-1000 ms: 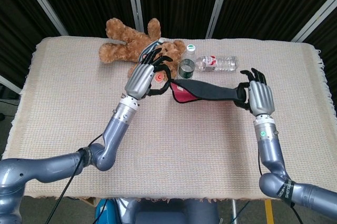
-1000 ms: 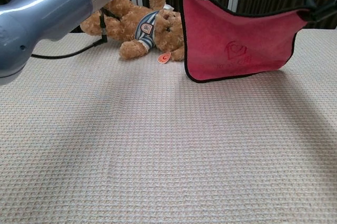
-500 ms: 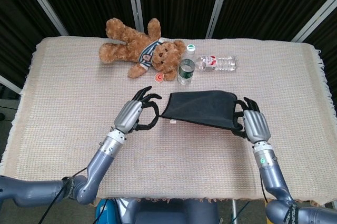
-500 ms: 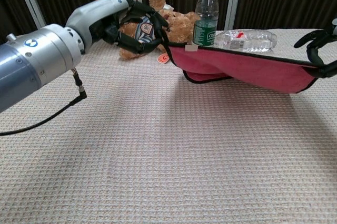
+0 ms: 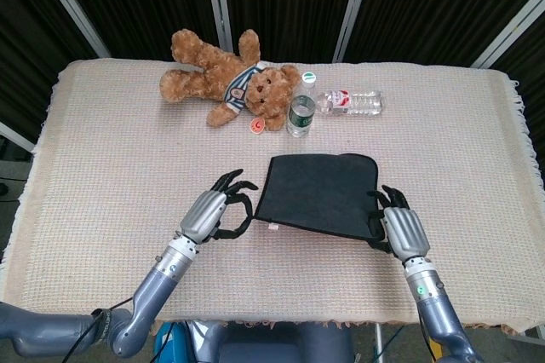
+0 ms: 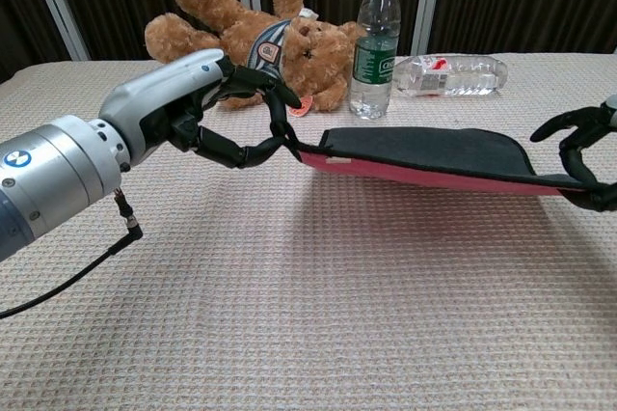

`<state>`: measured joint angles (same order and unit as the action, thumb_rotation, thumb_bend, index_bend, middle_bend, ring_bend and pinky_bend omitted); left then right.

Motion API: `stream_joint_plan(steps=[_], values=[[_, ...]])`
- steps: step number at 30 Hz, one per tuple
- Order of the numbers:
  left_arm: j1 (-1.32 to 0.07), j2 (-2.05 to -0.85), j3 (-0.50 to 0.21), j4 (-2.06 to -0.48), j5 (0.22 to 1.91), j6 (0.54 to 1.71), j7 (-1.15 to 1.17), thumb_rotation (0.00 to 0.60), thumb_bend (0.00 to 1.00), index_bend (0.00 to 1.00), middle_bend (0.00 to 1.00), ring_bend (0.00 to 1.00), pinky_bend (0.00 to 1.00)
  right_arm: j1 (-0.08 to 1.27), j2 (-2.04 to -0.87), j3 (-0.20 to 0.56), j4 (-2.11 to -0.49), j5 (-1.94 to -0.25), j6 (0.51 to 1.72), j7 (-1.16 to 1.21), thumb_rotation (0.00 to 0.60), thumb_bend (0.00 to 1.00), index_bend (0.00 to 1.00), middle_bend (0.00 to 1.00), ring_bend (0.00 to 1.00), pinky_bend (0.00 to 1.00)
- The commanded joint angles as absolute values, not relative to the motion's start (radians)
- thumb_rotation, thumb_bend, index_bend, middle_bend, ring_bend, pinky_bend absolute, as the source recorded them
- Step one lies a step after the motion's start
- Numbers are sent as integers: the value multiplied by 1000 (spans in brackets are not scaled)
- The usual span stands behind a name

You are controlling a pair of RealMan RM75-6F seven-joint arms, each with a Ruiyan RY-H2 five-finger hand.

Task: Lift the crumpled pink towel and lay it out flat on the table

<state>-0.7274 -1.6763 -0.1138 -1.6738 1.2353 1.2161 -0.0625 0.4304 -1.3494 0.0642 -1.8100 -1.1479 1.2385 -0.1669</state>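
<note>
The towel (image 5: 319, 195) shows a dark upper face in the head view; in the chest view the towel (image 6: 424, 149) is a flat sheet with a pink underside, held just above the table. My left hand (image 5: 211, 214) pinches its near left corner; the left hand (image 6: 183, 117) has its other fingers spread. My right hand (image 5: 398, 227) holds the near right corner; the right hand (image 6: 581, 146) sits at the chest view's right edge. The towel is stretched almost level between both hands.
A brown teddy bear (image 5: 223, 80) lies at the back of the table. An upright bottle (image 5: 301, 110) and a bottle lying on its side (image 5: 353, 102) sit beside it, just behind the towel. The woven table cover (image 5: 111, 167) stretches wide to the left.
Both hands have come down and toward me, carrying the towel. It went from hanging upright with its pink face showing to lying nearly flat and low over the table.
</note>
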Motion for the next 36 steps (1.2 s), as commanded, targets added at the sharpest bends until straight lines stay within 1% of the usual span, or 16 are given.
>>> stream_joint_plan(steps=[1, 6, 22, 30, 36], values=[[-711, -1678, -100, -1680, 1250, 1220, -68, 600, 495, 629, 228, 0, 0, 418, -1356, 52, -1811, -1164, 1243, -167, 600, 497, 761, 205, 11, 0], [-681, -1671, -75, -1694, 1287, 1227, -79, 600, 495, 630, 227, 0, 0, 394, -1362, 34, -1811, -1201, 1259, -159, 600, 497, 761, 205, 11, 0], [-607, -1647, -24, -1751, 1378, 1248, -74, 600, 495, 632, 228, 0, 0, 321, -1352, -16, -1826, -1298, 1300, -148, 600, 497, 761, 205, 11, 0], [-570, -1620, 10, -1758, 1424, 1255, -85, 600, 495, 633, 228, 0, 0, 290, -1377, -44, -1803, -1333, 1305, -153, 600, 496, 761, 205, 11, 0], [-555, -1609, 15, -1761, 1438, 1245, -89, 600, 495, 633, 228, 0, 0, 276, -1391, -50, -1791, -1345, 1299, -159, 600, 497, 761, 206, 11, 0]])
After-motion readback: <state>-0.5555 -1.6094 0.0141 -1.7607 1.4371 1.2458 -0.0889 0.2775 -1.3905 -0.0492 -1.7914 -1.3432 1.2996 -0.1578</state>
